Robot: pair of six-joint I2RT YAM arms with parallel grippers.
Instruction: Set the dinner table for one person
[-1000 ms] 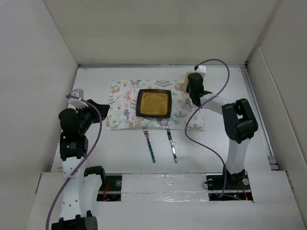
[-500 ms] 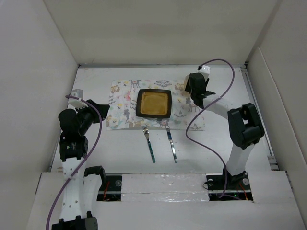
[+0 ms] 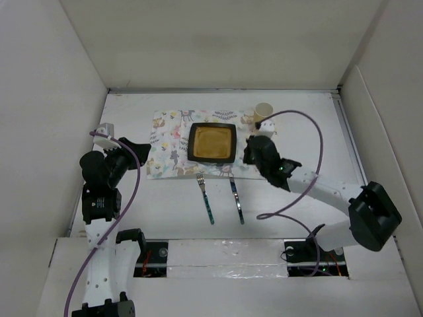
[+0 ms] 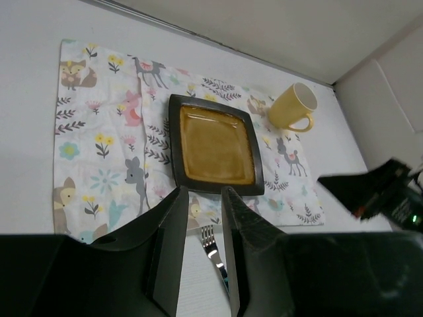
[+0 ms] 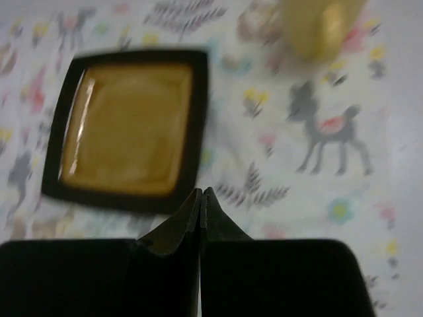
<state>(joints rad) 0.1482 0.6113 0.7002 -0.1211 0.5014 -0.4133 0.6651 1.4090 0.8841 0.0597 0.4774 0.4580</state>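
1. The dinner table is the wide white surface that fills the middle of the top view, with both arm bases at its near edge.
2. A patterned cloth with animals and leaves lies flat on the table's far half, roughly centred.
3. A square plate with a dark rim and an amber centre sits on the cloth.
4. A yellow mug stands at the cloth's far right corner, apart from the plate.
5. A fork lies on the bare table just in front of the cloth, tines pointing toward it. A second utensil lies beside it to the right, roughly parallel; I cannot tell its kind.
6. The right gripper hangs above the cloth just right of the plate, fingers pressed together with nothing between them.
7. The left gripper is over the table at the cloth's left side, its fingers a narrow gap apart and holding nothing.
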